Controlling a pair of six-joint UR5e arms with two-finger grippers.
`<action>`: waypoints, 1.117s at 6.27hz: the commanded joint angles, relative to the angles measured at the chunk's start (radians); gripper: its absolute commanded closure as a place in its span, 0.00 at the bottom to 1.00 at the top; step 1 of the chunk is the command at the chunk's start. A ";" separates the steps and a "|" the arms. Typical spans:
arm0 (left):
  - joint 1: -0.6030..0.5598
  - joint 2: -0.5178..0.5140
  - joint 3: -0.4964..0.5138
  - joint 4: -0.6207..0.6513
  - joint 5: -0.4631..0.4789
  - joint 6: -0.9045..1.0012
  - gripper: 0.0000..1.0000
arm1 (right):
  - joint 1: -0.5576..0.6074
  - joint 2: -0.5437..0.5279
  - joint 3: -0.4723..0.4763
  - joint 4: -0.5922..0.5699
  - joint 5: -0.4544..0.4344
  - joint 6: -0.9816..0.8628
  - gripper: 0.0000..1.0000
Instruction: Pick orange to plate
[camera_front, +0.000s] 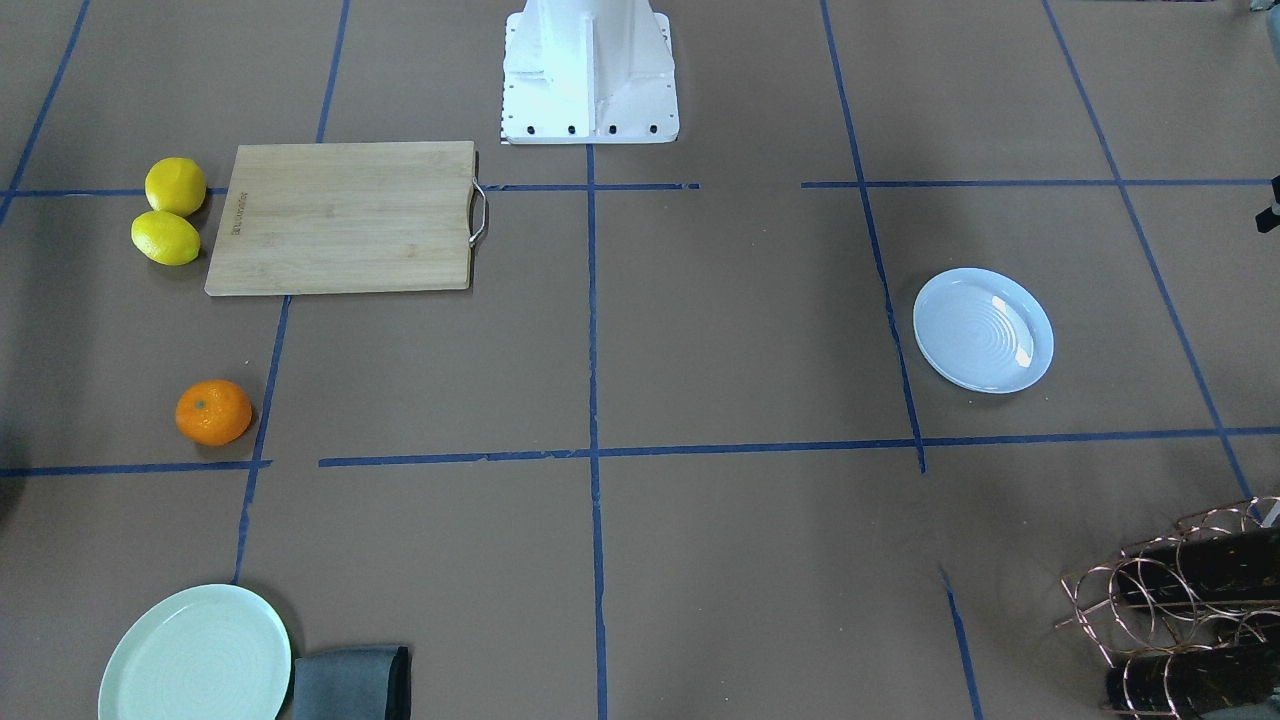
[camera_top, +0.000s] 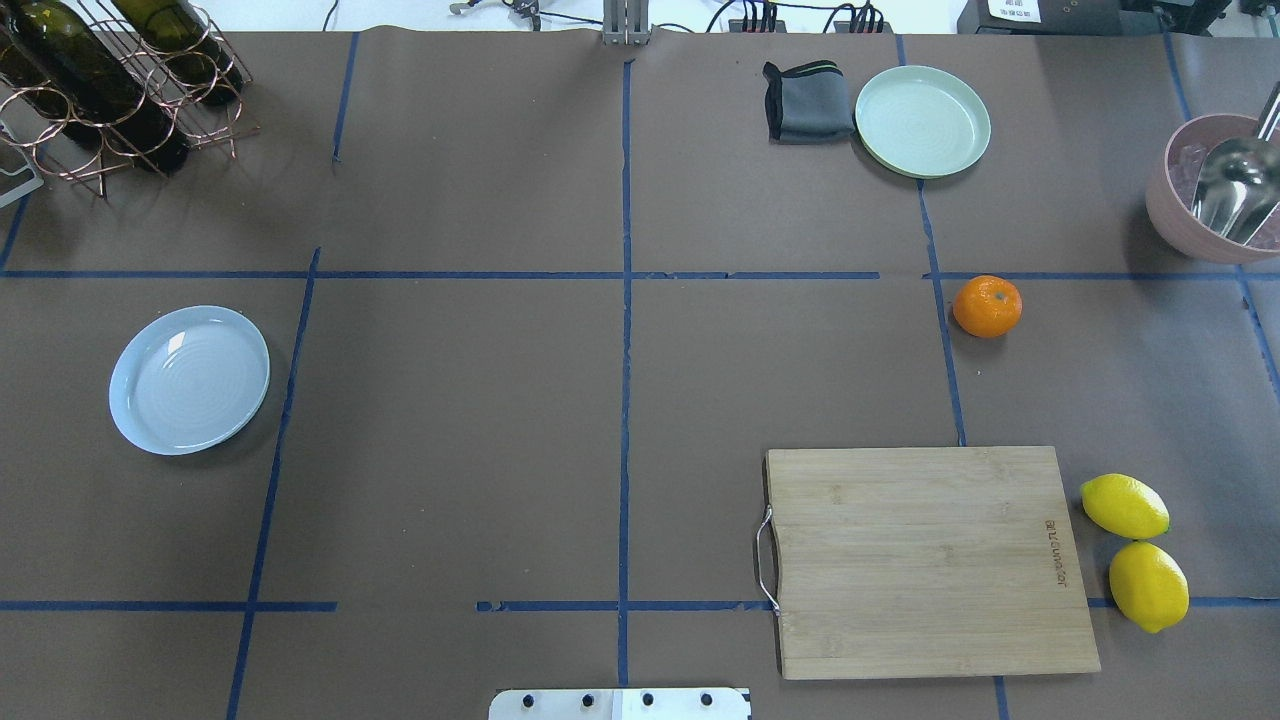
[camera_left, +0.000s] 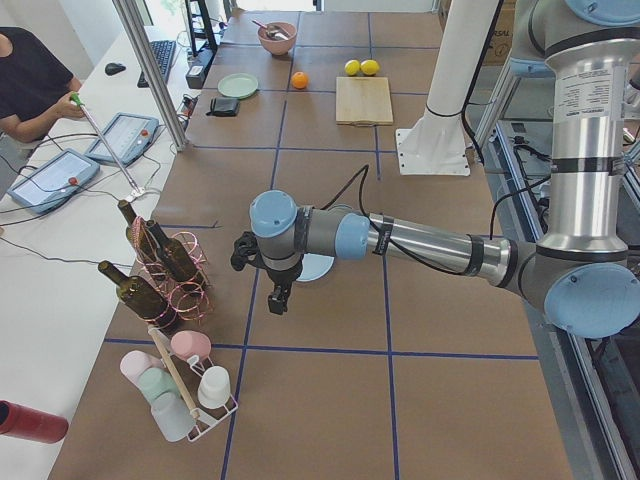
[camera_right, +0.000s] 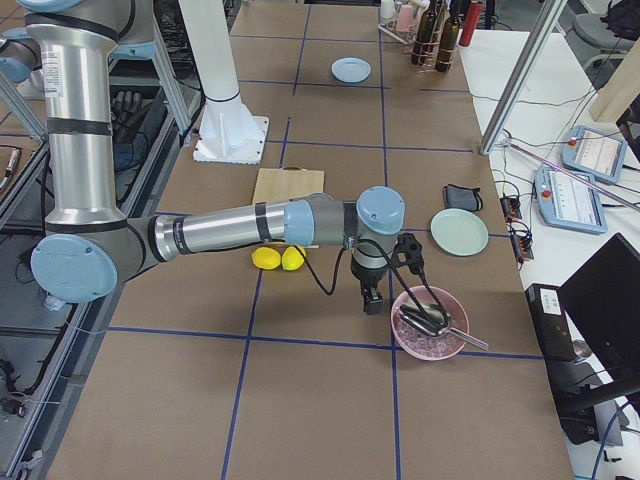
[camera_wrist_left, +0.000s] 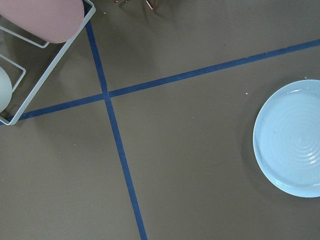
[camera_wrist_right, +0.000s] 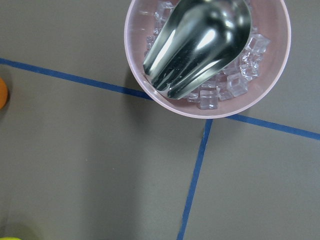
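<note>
The orange (camera_top: 987, 306) rests on the brown table, right of centre in the overhead view, and shows at the left edge of the right wrist view (camera_wrist_right: 2, 92). The bluish-white plate (camera_top: 189, 380) lies bare on the table's left side and sits at the right of the left wrist view (camera_wrist_left: 292, 137). My left gripper (camera_left: 280, 295) hangs above the table beside the plate (camera_left: 318, 270). Far from it, my right gripper (camera_right: 372, 300) hovers by a pink bowl, a little way from the orange. Both grippers show only in the side views, so I cannot tell whether they are open or shut.
A wooden cutting board (camera_top: 925, 560) lies near the robot's base, two lemons (camera_top: 1124, 506) to its right. At the far right stand a mint-green plate (camera_top: 922, 121), a grey cloth (camera_top: 808, 102) and a pink bowl (camera_top: 1215, 190) with ice and a scoop. A bottle rack (camera_top: 100, 90) stands far left.
</note>
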 joint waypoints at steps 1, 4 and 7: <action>-0.010 -0.016 0.002 -0.001 -0.005 0.006 0.00 | 0.000 -0.005 -0.004 0.001 -0.016 0.001 0.00; -0.009 -0.018 0.002 -0.021 0.015 0.009 0.00 | 0.000 -0.010 -0.003 0.002 -0.014 0.001 0.00; 0.058 -0.019 0.083 -0.199 0.013 -0.134 0.00 | -0.003 -0.011 -0.007 0.005 -0.019 0.002 0.00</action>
